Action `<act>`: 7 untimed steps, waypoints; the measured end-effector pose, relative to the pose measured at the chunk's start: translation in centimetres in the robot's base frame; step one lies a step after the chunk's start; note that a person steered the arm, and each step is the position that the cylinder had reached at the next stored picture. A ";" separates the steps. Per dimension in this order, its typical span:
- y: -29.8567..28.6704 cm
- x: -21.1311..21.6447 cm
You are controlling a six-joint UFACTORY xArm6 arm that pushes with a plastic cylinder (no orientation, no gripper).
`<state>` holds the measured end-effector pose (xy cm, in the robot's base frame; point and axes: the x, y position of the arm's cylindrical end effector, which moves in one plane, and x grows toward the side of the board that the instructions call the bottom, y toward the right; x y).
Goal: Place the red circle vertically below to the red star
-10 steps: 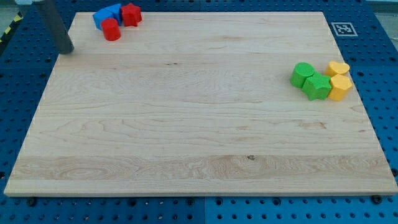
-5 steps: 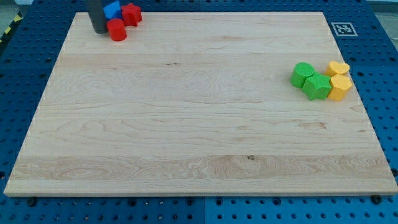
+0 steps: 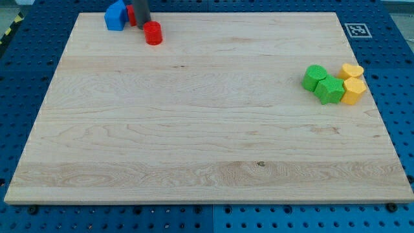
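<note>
The red circle (image 3: 153,32) lies near the view's top left of the wooden board (image 3: 194,129). My tip (image 3: 143,24) is at the circle's upper left, touching or almost touching it. The rod covers most of the red star (image 3: 130,14); only a red sliver shows at the rod's left edge. A blue block (image 3: 116,16) sits just left of that sliver.
At the view's right stand a green circle (image 3: 315,76), a green star-like block (image 3: 330,90), a yellow heart (image 3: 352,70) and another yellow block (image 3: 354,90), bunched together. A black-and-white marker (image 3: 356,30) is fixed beyond the board's top right corner.
My tip swept from the board's left edge rightward past the blue block. The red circle was pushed to the right, out of the cluster. The rod now hides the red star.
</note>
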<state>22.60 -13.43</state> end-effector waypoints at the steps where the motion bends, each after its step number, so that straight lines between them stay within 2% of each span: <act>1: 1.7 -0.6; 2: 1.7 2.6; 4: -0.7 11.7; 5: -3.8 11.8; 6: -10.8 11.6; 7: -15.6 8.5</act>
